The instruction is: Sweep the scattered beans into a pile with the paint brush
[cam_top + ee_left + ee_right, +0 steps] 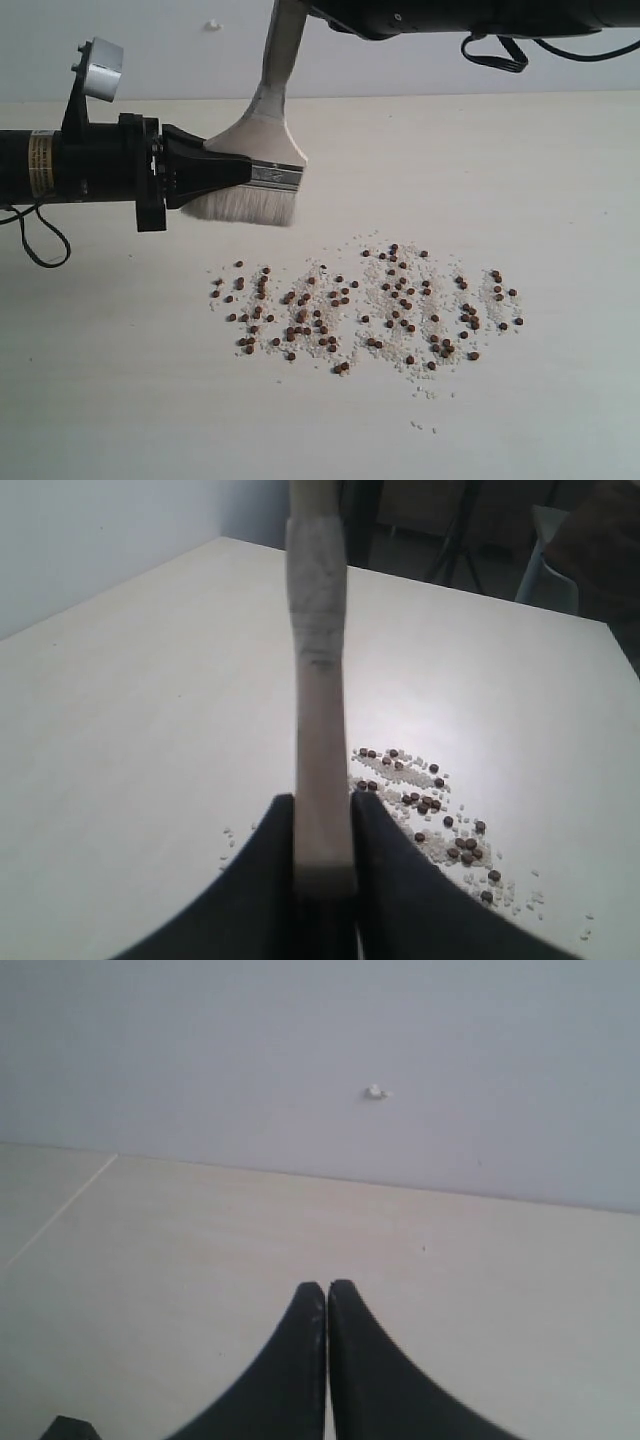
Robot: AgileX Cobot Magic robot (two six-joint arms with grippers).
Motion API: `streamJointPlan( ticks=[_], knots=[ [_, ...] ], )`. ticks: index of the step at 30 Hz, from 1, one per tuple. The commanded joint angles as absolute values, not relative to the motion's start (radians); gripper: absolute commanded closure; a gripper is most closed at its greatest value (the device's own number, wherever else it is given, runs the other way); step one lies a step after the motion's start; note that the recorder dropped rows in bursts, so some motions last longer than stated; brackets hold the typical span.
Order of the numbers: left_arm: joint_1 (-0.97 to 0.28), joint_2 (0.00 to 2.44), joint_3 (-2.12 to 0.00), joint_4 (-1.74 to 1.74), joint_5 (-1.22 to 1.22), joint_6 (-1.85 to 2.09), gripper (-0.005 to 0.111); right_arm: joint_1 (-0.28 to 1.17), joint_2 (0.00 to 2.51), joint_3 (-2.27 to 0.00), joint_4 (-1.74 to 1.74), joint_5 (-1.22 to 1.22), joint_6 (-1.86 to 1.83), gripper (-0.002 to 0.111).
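dozens beans [365, 305] loose on table [120, 400]; left claw [240, 172] grips paint brush [262, 130]

One paint brush [262, 135], one left hand [238, 172], one right hand [327, 1290], dozens of beans [300, 320], uncounted whitish crumbs [385, 264].

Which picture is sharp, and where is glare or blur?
Exterior view: soft even light, the tiny reddish-brown beans sharp. Left wrist view: glare on the pale table beside them, the cream-handled flat paint brush blurs near the lens. Right wrist view: dim, no glare.
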State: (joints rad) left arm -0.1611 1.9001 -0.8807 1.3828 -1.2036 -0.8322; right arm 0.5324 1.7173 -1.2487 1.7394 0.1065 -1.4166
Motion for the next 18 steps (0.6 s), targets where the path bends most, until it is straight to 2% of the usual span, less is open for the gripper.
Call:
streamJointPlan(
  ticks=[1,18],
  knots=[
    [-0.159,1.895,-0.887,1.365,-1.221,-0.829,0.107,0.546,1.711,-1.273,1.744,0.091,-1.379,0.108],
    [-0.159,1.895,-0.887,1.352,-1.221,-0.829,0.107,0.546,1.711,-1.275,1.744,0.150,-1.287,0.108]
  ],
)
